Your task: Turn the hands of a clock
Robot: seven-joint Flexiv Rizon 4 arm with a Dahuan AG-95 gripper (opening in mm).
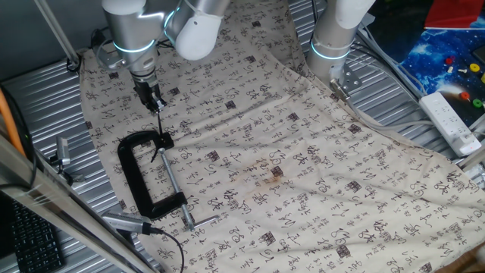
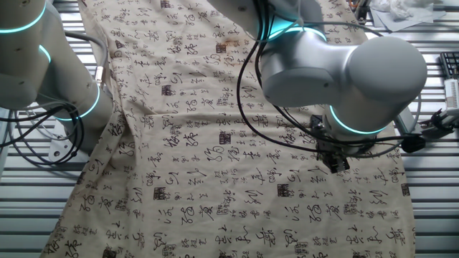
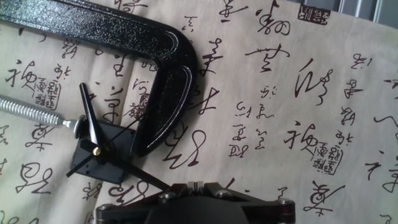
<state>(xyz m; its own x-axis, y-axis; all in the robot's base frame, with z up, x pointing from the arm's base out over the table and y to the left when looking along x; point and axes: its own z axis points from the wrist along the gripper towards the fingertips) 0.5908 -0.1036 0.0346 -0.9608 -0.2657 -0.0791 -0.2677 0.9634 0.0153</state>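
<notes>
The clock's hands (image 3: 90, 121) are thin black needles on a small black box (image 3: 109, 167). That box sits in the jaw of a black C-clamp (image 3: 168, 87) that lies on the patterned cloth. One hand points up. A longer hand (image 3: 152, 179) runs down to the right, and its tip slips under the front of my gripper (image 3: 196, 185). The fingers sit together with no gap, and I cannot tell whether they touch the hand. In one fixed view my gripper (image 1: 157, 105) hangs just above the C-clamp (image 1: 129, 178). In the other fixed view the arm hides the clamp and most of the gripper (image 2: 335, 161).
The clamp's silver screw (image 3: 31, 111) runs off to the left. A second arm's base (image 1: 333, 38) stands at the back of the cloth. A white power strip (image 1: 451, 121) lies at the right, and a keyboard (image 1: 30, 235) and a metal tool (image 1: 125, 222) at the front left.
</notes>
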